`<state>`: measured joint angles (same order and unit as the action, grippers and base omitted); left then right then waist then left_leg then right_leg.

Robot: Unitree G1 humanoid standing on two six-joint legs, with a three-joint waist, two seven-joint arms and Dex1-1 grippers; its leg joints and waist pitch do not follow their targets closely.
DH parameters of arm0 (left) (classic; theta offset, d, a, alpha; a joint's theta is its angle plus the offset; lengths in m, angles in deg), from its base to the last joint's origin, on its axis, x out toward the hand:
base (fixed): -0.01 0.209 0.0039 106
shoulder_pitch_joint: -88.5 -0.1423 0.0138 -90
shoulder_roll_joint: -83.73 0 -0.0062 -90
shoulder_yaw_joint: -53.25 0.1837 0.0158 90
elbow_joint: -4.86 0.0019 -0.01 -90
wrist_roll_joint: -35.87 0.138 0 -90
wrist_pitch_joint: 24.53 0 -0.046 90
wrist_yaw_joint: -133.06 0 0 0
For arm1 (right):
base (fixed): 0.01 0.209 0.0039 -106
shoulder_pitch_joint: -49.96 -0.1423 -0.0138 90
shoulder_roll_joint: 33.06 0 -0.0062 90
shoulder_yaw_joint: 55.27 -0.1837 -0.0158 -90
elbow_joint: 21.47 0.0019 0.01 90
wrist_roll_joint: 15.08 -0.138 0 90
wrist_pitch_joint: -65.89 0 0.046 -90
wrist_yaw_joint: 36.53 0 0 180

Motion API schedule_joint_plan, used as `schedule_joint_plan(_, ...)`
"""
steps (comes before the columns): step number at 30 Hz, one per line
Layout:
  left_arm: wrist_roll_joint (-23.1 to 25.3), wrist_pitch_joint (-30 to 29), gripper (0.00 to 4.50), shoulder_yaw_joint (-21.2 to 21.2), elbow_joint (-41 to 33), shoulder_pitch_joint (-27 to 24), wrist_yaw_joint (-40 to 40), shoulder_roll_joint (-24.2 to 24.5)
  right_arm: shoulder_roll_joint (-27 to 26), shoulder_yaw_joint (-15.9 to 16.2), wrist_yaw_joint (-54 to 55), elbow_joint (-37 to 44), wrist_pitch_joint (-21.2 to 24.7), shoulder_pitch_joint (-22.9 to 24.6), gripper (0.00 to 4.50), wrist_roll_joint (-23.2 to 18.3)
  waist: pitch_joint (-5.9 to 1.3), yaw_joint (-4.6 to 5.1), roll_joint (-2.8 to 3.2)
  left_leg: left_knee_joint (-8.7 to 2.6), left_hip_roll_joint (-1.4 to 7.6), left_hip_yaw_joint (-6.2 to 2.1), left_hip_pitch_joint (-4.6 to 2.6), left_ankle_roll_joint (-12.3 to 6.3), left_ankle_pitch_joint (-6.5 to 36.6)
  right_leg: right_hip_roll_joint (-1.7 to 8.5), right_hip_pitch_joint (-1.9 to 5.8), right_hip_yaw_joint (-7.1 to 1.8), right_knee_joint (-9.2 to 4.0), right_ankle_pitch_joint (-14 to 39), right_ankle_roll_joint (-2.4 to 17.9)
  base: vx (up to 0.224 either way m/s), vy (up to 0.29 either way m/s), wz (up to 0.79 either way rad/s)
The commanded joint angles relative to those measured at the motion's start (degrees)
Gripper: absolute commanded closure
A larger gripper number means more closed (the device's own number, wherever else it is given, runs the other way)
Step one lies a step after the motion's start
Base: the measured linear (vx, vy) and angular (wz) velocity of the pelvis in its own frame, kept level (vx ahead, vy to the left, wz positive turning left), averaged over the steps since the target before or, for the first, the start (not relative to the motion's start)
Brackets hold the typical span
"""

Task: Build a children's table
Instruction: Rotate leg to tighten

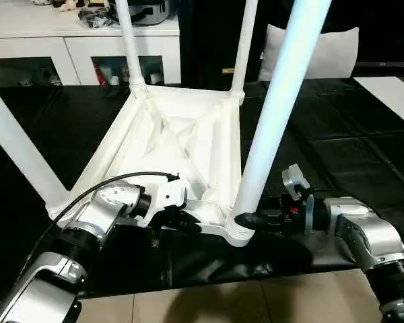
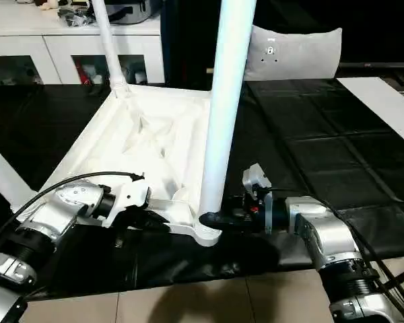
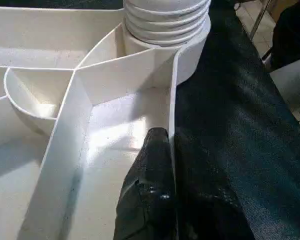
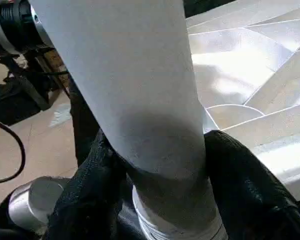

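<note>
Your children's table [image 1: 182, 145] lies upside down on the black mat [image 1: 350, 148], ribbed underside facing up. Four white legs stand in its corner sockets.

Near-right leg [image 1: 273, 114]: upright in the corner socket [image 1: 237, 229] closest to you, ringed threads visible at its foot.

Your right pincer [image 2: 212, 220]: reaches in level from the right at the base of that leg. In the right wrist view its two black fingers [image 4: 245, 175] sit one on each side of the tube and press against it, so you are pinching the leg just above the socket.

Your left pincer [image 1: 188, 222]: at the table's near edge, left of the same corner. The left wrist view shows its fingers [image 3: 150, 195] pressed together on the thin white rim wall [image 3: 172, 107] of the table.

Behind the mat: a white cabinet [image 1: 81, 47] with clutter on top, and a white cushion [image 1: 330, 50] to its right. Tiled floor [image 1: 209, 303] lies in front of the mat.
</note>
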<state>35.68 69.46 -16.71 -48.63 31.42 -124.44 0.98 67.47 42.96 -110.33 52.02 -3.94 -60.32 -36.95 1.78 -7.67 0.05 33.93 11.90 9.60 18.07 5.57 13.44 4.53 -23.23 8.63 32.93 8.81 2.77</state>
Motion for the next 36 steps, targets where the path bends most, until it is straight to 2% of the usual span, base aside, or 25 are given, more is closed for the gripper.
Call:
schedule_joint_plan(1, -0.43, -5.34, 4.50, -0.75, -1.73, -2.77, 3.95, -0.78, -2.07, 0.29, 5.37, 0.48, 1.20, -0.30, 2.36, 1.80, -3.05, -0.19, -0.98, -3.86, 1.33, 0.00, 1.23, -3.75, 4.26, 4.58, 3.72, -3.49, -4.35, 23.87, 1.88, 0.000, 0.000, 0.00)
schedule_joint_plan(2, -0.47, -5.80, 4.50, -0.85, -2.07, -2.90, 4.23, -0.79, -2.29, 0.28, 6.08, 0.33, 1.15, -0.36, 2.36, 2.11, -3.05, -0.01, -1.02, -3.93, 1.49, -0.04, 1.22, -3.37, 4.30, 4.69, 3.69, -3.56, -4.18, 23.87, 2.00, 0.000, 0.000, 0.00)
schedule_joint_plan(3, -0.76, -7.95, 4.50, -1.38, -3.87, -3.57, 5.56, -0.89, -3.47, 0.15, 9.84, -0.58, 0.68, -0.75, 2.40, 3.80, -2.81, 0.42, -0.98, -3.99, 1.24, -0.05, 1.38, -2.90, 4.78, 4.63, 3.63, -3.44, -4.48, 25.31, 1.53, 0.000, 0.000, 0.00)
schedule_joint_plan(4, -1.12, -9.29, 4.50, -1.82, -5.18, -4.04, 6.43, -1.09, -4.39, -0.17, 12.62, -1.53, 0.38, -1.27, 2.41, 4.82, -2.71, 1.00, -0.99, -4.05, 1.15, -0.14, 1.22, -2.16, 5.73, 4.75, 3.53, -3.28, -4.77, 27.45, 1.02, 0.000, 0.000, 0.00)
schedule_joint_plan(5, -1.32, -9.97, 4.50, -2.06, -5.93, -4.30, 6.92, -1.21, -4.93, -0.40, 14.21, -2.11, 0.22, -1.60, 2.41, 5.35, -2.57, 1.58, -1.05, -3.90, 0.76, -0.13, 1.06, -1.91, 6.67, 4.57, 3.39, -2.94, -5.45, 30.40, -0.21, 0.000, 0.000, 0.00)
schedule_joint_plan(7, -0.95, -14.96, 4.50, -3.47, -10.69, -5.91, 12.32, -2.62, -8.31, -1.61, 23.88, -5.25, 1.23, -3.57, 2.45, 7.76, -2.54, 2.49, -0.91, -3.91, 0.70, -0.32, 1.32, -1.71, 7.33, 4.57, 3.57, -2.71, -5.56, 31.87, -0.69, 0.000, 0.000, 0.00)
schedule_joint_plan(8, -0.95, -14.96, 4.50, -3.47, -10.69, -5.91, 12.32, -2.62, -8.31, -1.61, 23.88, -5.25, 1.23, -3.57, 2.47, 7.76, -2.53, 2.87, -0.89, -3.97, 0.79, -0.41, 1.47, -1.48, 7.50, 4.50, 3.60, -2.58, -5.56, 31.89, -0.63, 0.000, 0.000, 0.00)
schedule_joint_plan(9, -1.20, -18.56, 4.50, -4.65, -13.56, -6.91, 16.19, -4.65, -10.53, -2.38, 29.73, -6.23, 2.08, -4.42, 2.47, 8.95, -2.41, 3.30, -0.85, -3.64, 0.28, -0.29, 1.19, -1.66, 8.18, 4.25, 3.32, -2.25, -6.24, 33.36, -1.65, 0.000, 0.000, 0.00)
schedule_joint_plan(10, -1.31, -20.64, 4.50, -5.23, -15.13, -7.39, 18.19, -5.84, -11.75, -3.04, 32.53, -6.65, 2.82, -4.84, 2.47, 9.10, -2.41, 3.98, -0.84, -3.74, 0.50, -0.35, 1.15, -1.26, 8.21, 4.32, 3.30, -2.25, -6.07, 33.14, -1.17, 0.000, 0.000, 0.00)
schedule_joint_plan(11, -1.17, -22.80, 4.50, -5.94, -16.72, -7.71, 21.28, -7.69, -13.67, -4.45, 35.91, -7.28, 4.01, -5.46, 2.47, 8.50, -2.42, 4.18, -0.85, -3.45, 0.10, -0.22, 0.92, -1.79, 8.52, 4.16, 3.08, -2.06, -6.55, 34.20, -1.81, 0.000, 0.000, 0.00)
schedule_joint_plan(13, -0.54, -25.55, 4.50, -6.19, -18.55, -7.75, 26.07, -10.86, -16.63, -6.59, 40.41, -8.36, 3.63, -6.29, 2.47, 7.85, -2.60, 4.26, -1.08, -3.56, 0.37, -0.16, 0.78, -2.75, 8.14, 4.06, 2.89, -2.40, -6.36, 32.51, -0.96, 0.000, 0.000, 0.00)
schedule_joint_plan(14, -0.54, -25.55, 4.50, -6.19, -18.55, -7.75, 26.07, -10.86, -16.63, -6.59, 40.41, -8.36, 3.63, -6.29, 2.47, 7.85, -2.60, 4.37, -1.04, -3.65, 0.50, -0.18, 0.91, -2.88, 7.97, 4.07, 2.92, -2.50, -6.13, 31.74, -0.53, 0.000, 0.000, 0.00)
schedule_joint_plan(15, -0.01, -25.93, 4.50, -5.94, -18.80, -7.59, 27.96, -12.02, -17.49, -7.01, 41.85, -8.86, 2.49, -6.51, 2.47, 8.07, -2.56, 4.19, -0.94, -3.69, 0.54, -0.24, 0.85, -2.97, 7.86, 4.10, 2.90, -2.50, -6.15, 31.50, -0.36, 0.000, 0.000, 0.00)
schedule_joint_plan(16, 0.28, -25.93, 4.50, -5.73, -18.79, -7.47, 28.72, -12.53, -17.73, -7.04, 42.12, -9.12, 1.95, -6.59, 2.14, 8.19, -2.69, 4.08, -0.92, -3.80, 0.65, -0.26, 1.08, -3.22, 7.13, 4.24, 3.07, -2.69, -5.89, 30.07, 0.03, 0.000, 0.000, 0.00)
schedule_joint_plan(18, 1.09, -25.96, 4.50, -4.88, -18.52, -7.01, 30.73, -14.09, -18.12, -6.56, 41.93, -9.63, 0.55, -6.62, 1.82, 8.62, -2.78, 3.80, -0.84, -3.83, 0.75, -0.26, 1.15, -3.55, 6.44, 4.27, 3.15, -2.91, -5.61, 28.20, 0.50, 0.000, 0.000, 0.00)
schedule_joint_plan(19, 1.48, -26.18, 4.50, -4.74, -18.72, -6.94, 31.21, -14.41, -18.27, -6.52, 42.15, -9.49, 0.24, -6.52, 1.82, 8.80, -2.91, 3.43, -0.51, -3.96, 0.89, -0.35, 1.23, -3.95, 5.27, 4.33, 3.35, -3.15, -5.08, 25.41, 1.38, 0.000, 0.000, 0.00)
schedule_joint_plan(20, 1.72, -26.04, 4.50, -4.65, -18.76, -6.89, 31.24, -14.37, -18.25, -6.53, 42.13, -9.21, 0.29, -6.35, 1.79, 8.79, -3.03, 3.43, -0.66, -3.95, 0.97, -0.35, 1.32, -4.00, 4.60, 4.34, 3.46, -3.26, -4.88, 24.15, 1.77, 0.000, 0.000, 0.00)
schedule_joint_plan(21, 2.28, -25.82, 4.50, -4.52, -19.03, -6.78, 31.31, -14.13, -17.92, -6.38, 41.99, -8.47, 0.12, -5.81, 1.71, 9.05, -3.05, 3.26, -0.35, -4.00, 1.05, -0.43, 1.33, -3.98, 4.03, 4.40, 3.47, -3.31, -4.72, 23.05, 2.32, 0.000, 0.000, 0.00)
schedule_joint_plan(22, 2.28, -25.82, 4.50, -4.52, -19.03, -6.78, 31.31, -14.13, -17.92, -6.38, 41.99, -8.47, 0.12, -5.81, 1.55, 9.05, -3.17, 3.11, -0.56, -3.92, 1.16, -0.37, 1.36, -4.10, 3.02, 4.38, 3.53, -3.45, -4.35, 20.74, 3.11, 0.000, 0.000, 0.00)
schedule_joint_plan(23, 2.47, -25.49, 4.50, -4.62, -19.12, -6.71, 31.15, -13.73, -17.46, -6.22, 41.75, -8.08, -0.02, -5.39, 1.45, 9.33, -3.13, 2.80, -0.27, -3.98, 1.21, -0.37, 1.36, -4.25, 2.75, 4.43, 3.56, -3.58, -4.04, 19.25, 4.03, 0.000, 0.000, 0.00)
schedule_joint_plan(24, 2.46, -25.39, 4.50, -4.65, -19.13, -6.71, 31.11, -13.65, -17.38, -6.22, 41.66, -8.04, -0.09, -5.32, 1.40, 9.36, -3.07, 2.73, -0.33, -3.94, 1.21, -0.30, 1.34, -4.31, 2.85, 4.41, 3.50, -3.62, -4.11, 18.99, 4.15, 0.000, 0.000, 0.00)
schedule_joint_plan(26, 1.93, -21.60, 4.50, -5.16, -18.87, -6.73, 29.18, -10.92, -14.40, -6.22, 38.17, -7.03, -2.70, -3.48, 1.25, 9.74, -3.10, 2.20, -0.09, -3.97, 1.17, -0.32, 1.29, -4.13, 3.60, 4.54, 3.68, -3.62, -4.09, 18.81, 4.23, 0.000, 0.000, 0.00)
schedule_joint_plan(29, 1.85, -16.60, 4.50, -3.90, -18.35, -7.57, 24.23, -8.03, -11.37, -6.39, 33.85, -6.04, -4.76, -2.56, 0.96, 9.22, -3.17, 2.10, -0.18, -3.95, 1.10, -0.30, 1.43, -4.60, 3.47, 4.47, 3.87, -3.70, -3.79, 17.10, 4.63, 0.000, 0.000, 0.00)
schedule_joint_plan(33, 2.42, -14.22, 4.50, -2.25, -17.91, -8.15, 19.93, -5.07, -8.05, -6.12, 27.55, -3.80, -6.21, -1.60, 0.57, 8.04, -2.99, 1.95, 0.02, -3.97, 1.15, -0.22, 1.44, -5.16, 3.71, 4.53, 3.82, -3.75, -3.95, 18.75, 4.53, 0.000, 0.000, 0.00)
schedule_joint_plan(36, 3.52, -12.41, 4.50, -0.87, -16.84, -8.06, 17.96, -2.98, -5.19, -5.31, 22.04, -1.58, -6.62, -0.50, 0.51, 7.07, -3.02, 1.56, -0.03, -3.92, 1.39, -0.26, 1.25, -5.35, 3.58, 4.45, 3.74, -3.79, -3.80, 18.00, 4.69, 0.000, 0.000, 0.00)
